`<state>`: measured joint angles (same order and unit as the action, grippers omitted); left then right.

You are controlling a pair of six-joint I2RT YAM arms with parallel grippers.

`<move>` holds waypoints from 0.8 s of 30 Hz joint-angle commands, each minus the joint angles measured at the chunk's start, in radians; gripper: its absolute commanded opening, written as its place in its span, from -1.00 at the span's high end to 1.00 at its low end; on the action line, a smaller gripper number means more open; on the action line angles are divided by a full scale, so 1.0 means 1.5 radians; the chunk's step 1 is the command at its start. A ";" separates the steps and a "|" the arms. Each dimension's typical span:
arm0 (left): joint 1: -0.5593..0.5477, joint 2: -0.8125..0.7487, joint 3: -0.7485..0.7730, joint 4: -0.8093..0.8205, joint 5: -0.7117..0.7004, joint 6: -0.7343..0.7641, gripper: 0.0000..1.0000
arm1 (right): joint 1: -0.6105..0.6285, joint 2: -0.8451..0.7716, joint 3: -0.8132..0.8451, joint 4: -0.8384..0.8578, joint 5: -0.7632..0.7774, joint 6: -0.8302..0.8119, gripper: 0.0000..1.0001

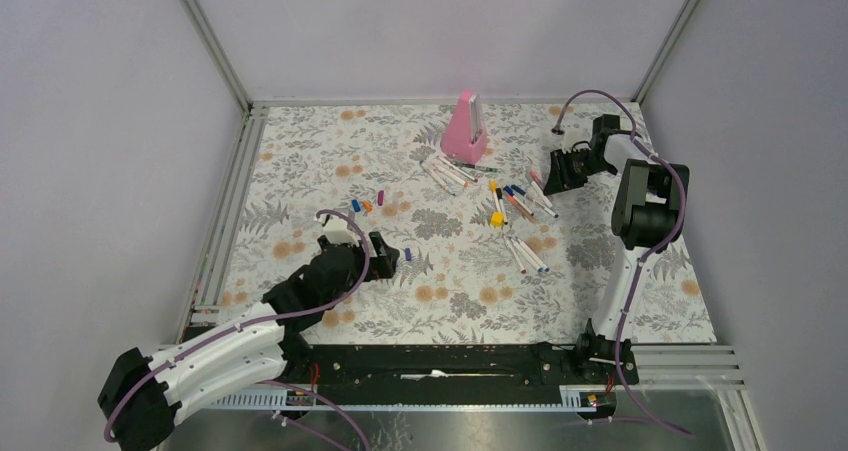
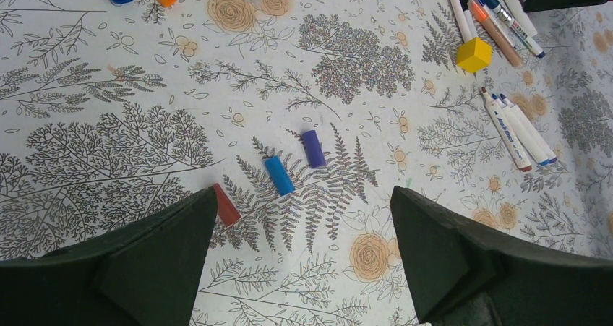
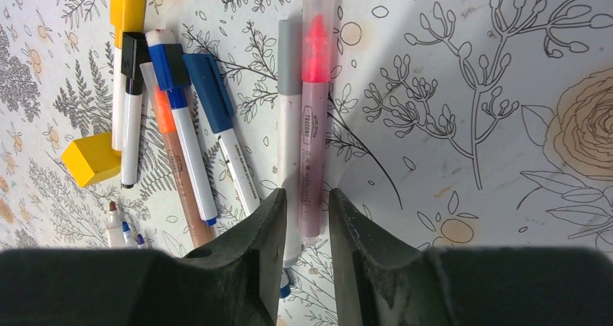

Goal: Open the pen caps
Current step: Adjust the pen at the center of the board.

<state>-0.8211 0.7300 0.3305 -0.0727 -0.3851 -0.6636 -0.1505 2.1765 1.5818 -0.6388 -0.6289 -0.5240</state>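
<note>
Work surface: the floral table cover (image 1: 600, 301), with the pink wedge-shaped object (image 1: 466, 129) standing at its far side. The capped pens (image 1: 522, 209) lie in a loose cluster just in front of the wedge, toward the right arm.

Right gripper (image 3: 307, 199): positioned at the far-right edge of the cluster. The jaws are set narrow, one on each side of the tail end of the pink highlighter (image 3: 314, 138). Whether the pads press the barrel cannot be told from the wrist view.

Governing relation: the highlighter's long axis runs straight away from the right gripper, in line with the gap between the jaws. Its clear cap (image 3: 319, 15) sits on the far end, well apart from the fingertips. A grey pen (image 3: 289, 123) lies parallel to the highlighter and touches it on one side. Judgement: a pull on the cap must act along this axis, and the right arm is by far the nearer.

Left gripper (image 2: 302, 196): jaws wide, nothing held, well apart from the cluster. It hovers over three loose caps lying on the cover: the purple cap (image 2: 313, 148), the blue cap (image 2: 279, 176) and the red cap (image 2: 225, 204), the last just beside one finger.

Judgement: several pens in the cluster carry caps, so the task is only partly done
</note>
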 commanded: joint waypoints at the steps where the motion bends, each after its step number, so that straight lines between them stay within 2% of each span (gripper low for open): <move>1: 0.003 0.002 0.029 0.031 0.007 -0.004 -0.98 | 0.011 0.018 -0.012 -0.011 0.089 -0.036 0.34; 13: 0.003 -0.004 0.028 0.026 0.006 -0.005 -0.98 | 0.085 -0.021 -0.094 0.059 0.259 -0.096 0.24; 18: 0.003 -0.012 0.026 0.022 0.003 -0.005 -0.98 | 0.087 -0.019 -0.092 0.054 0.248 -0.088 0.25; 24: 0.003 -0.018 0.027 0.015 0.001 -0.005 -0.98 | 0.067 -0.025 -0.056 0.018 0.167 -0.056 0.10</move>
<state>-0.8211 0.7223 0.3321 -0.0731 -0.3813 -0.6636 -0.0288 2.0907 1.4956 -0.5419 -0.3599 -0.6216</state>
